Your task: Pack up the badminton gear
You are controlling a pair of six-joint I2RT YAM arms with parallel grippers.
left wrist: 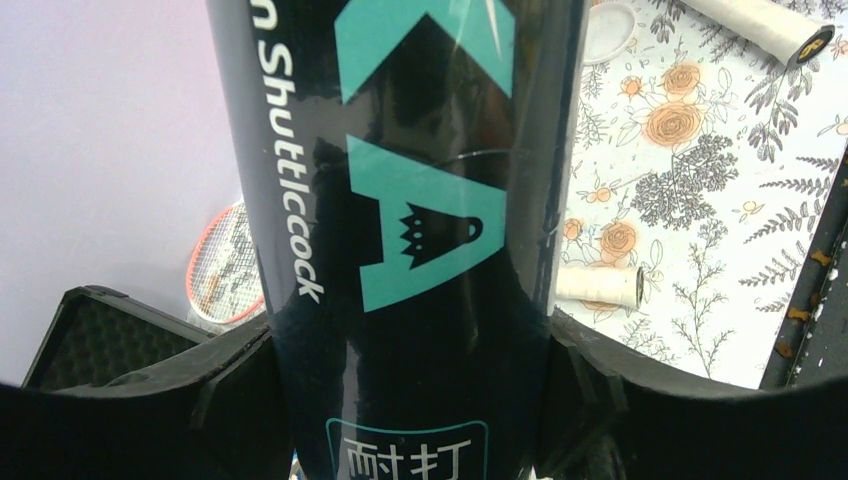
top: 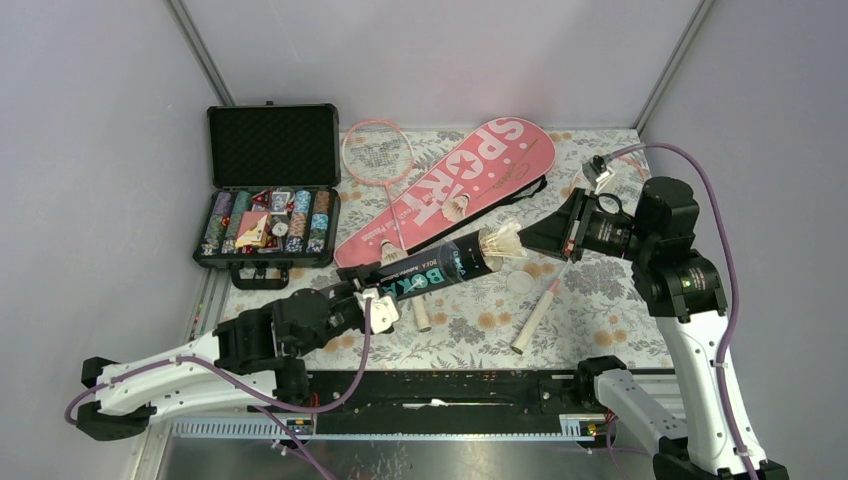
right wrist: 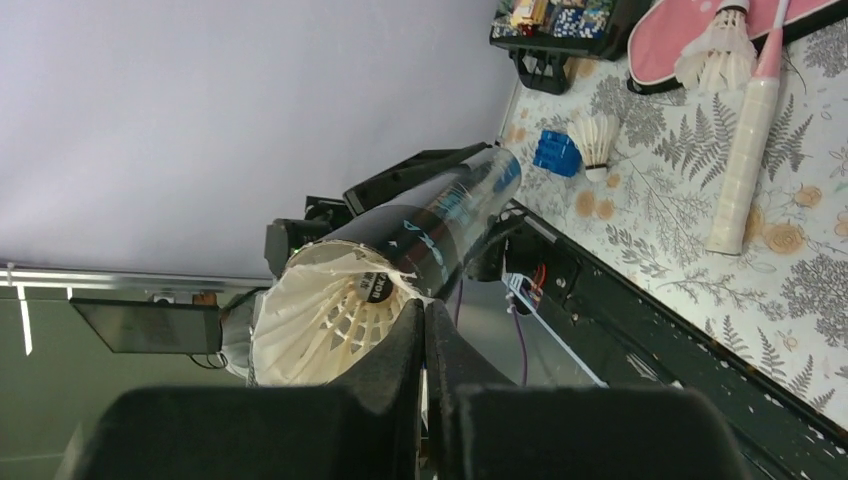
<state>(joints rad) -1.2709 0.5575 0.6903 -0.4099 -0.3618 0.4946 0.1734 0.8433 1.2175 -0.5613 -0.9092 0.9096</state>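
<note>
The left gripper (top: 368,300) is clamped around the near-left end of the black tube (top: 440,268), holding it above the table (top: 610,335). The right gripper (top: 530,240), fingers almost together, pinches the feather rim of a shuttlecock (top: 503,242) seated in the tube's right mouth. The pink bag (top: 450,180) lies just beyond.
</note>
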